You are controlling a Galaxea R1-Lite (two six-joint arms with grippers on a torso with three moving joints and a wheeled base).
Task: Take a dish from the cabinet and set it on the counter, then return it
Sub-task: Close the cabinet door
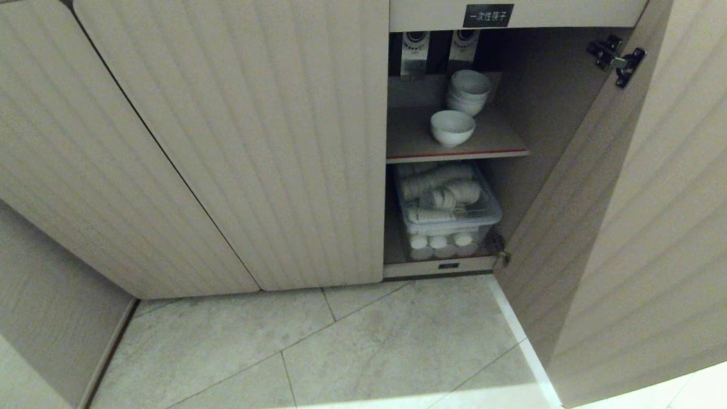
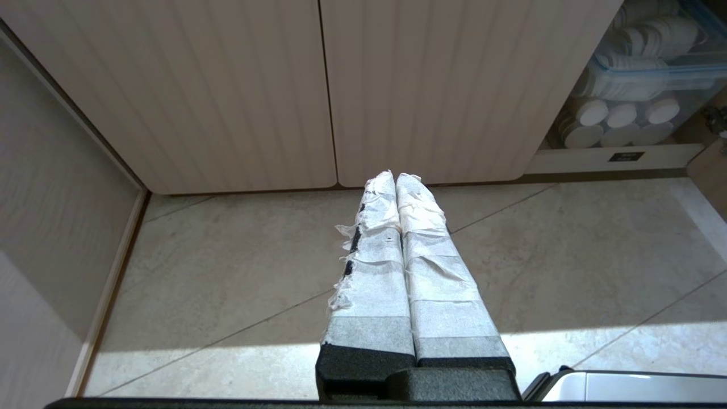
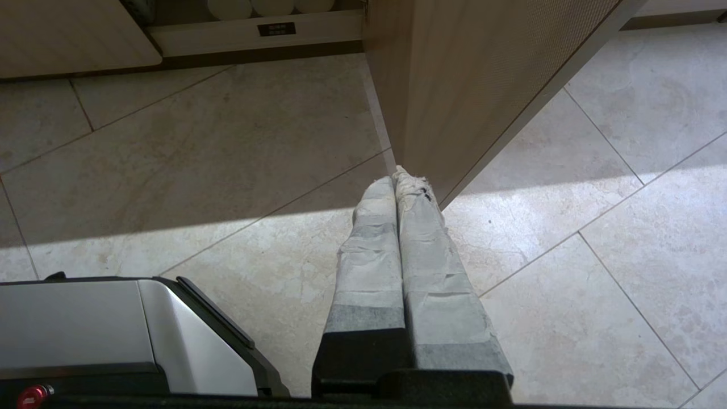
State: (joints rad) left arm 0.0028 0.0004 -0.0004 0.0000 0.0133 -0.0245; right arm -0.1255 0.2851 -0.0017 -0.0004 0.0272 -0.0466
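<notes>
The cabinet [image 1: 238, 142] has fluted beige doors, and its right door [image 1: 625, 227] stands swung open. On the red-edged shelf [image 1: 454, 153] sits a single white dish [image 1: 452, 128], with a stack of white bowls [image 1: 468, 91] behind it. Neither arm appears in the head view. My left gripper [image 2: 396, 177] hangs shut over the floor tiles, facing the closed doors. My right gripper [image 3: 396, 179] is shut too, low over the tiles close to the open door's lower edge [image 3: 454, 113]. Both hold nothing. The counter is out of view.
Below the shelf a clear plastic bin [image 1: 448, 210] holds wrapped white cups and lids. A black label [image 1: 488, 15] sits above the opening. A side wall [image 1: 51, 318] closes in the left. The robot's grey base [image 3: 113, 335] shows low in the right wrist view.
</notes>
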